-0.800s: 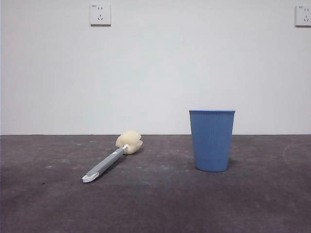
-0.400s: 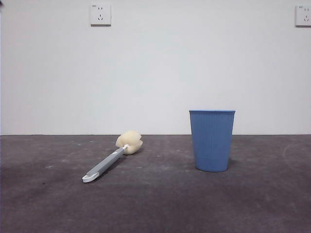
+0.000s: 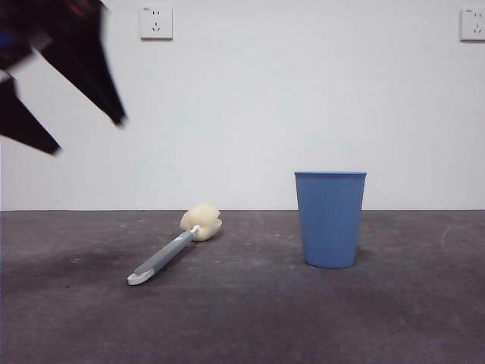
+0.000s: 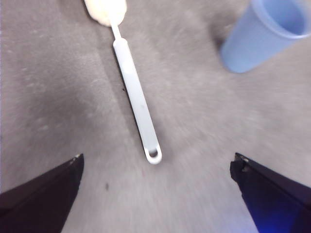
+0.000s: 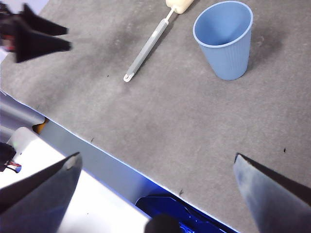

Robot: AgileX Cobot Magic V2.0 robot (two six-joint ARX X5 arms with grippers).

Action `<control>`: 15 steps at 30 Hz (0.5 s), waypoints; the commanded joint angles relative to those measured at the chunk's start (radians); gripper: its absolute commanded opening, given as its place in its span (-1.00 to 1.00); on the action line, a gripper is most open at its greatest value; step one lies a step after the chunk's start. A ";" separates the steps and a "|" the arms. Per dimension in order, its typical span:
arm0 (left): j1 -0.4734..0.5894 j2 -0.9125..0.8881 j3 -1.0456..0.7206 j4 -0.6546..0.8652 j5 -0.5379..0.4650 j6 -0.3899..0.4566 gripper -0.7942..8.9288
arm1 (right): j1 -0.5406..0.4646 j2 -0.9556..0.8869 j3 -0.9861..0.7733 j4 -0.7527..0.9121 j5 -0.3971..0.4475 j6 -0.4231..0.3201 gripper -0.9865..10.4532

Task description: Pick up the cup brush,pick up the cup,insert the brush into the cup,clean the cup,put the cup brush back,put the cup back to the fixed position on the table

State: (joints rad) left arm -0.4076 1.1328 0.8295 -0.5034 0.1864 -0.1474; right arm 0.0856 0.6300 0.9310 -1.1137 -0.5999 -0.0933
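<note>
The cup brush (image 3: 171, 252) lies flat on the table (image 3: 303, 322), left of centre, with its cream sponge head (image 3: 201, 222) towards the wall. The light blue cup (image 3: 330, 220) stands upright to its right, apart from it. My left gripper (image 3: 85, 135) hangs open high at the upper left, above and left of the brush. Its wrist view shows the brush handle (image 4: 136, 92) running between the spread jaws and the cup (image 4: 265, 34) off to one side. My right gripper (image 5: 156, 158) is open over the table's near edge, well back from the cup (image 5: 226, 39) and the brush (image 5: 148, 48); the left gripper (image 5: 67, 39) shows there too.
Two wall sockets (image 3: 156, 23) (image 3: 474, 24) sit on the white wall behind. The table's front edge (image 5: 97, 145) runs under my right gripper, with pale and blue hardware below it.
The left gripper has come into the front view at the upper left, where only wall showed before. A faint shadow now lies on the table's left. Brush and cup have not moved.
</note>
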 commanded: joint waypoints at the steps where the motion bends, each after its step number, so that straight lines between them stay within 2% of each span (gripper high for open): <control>1: -0.052 0.113 0.032 0.040 -0.081 -0.045 0.20 | 0.002 0.003 0.003 0.005 0.001 -0.001 0.22; 6: -0.104 0.304 0.135 0.043 -0.182 -0.044 0.20 | 0.002 0.005 0.003 0.005 0.000 -0.001 0.22; 15: -0.136 0.563 0.272 0.081 -0.239 -0.050 0.20 | 0.002 0.005 0.003 0.005 0.001 -0.001 0.21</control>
State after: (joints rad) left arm -0.5400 1.6867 1.1007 -0.4274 -0.0483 -0.1883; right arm 0.0856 0.6350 0.9310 -1.1137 -0.5999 -0.0933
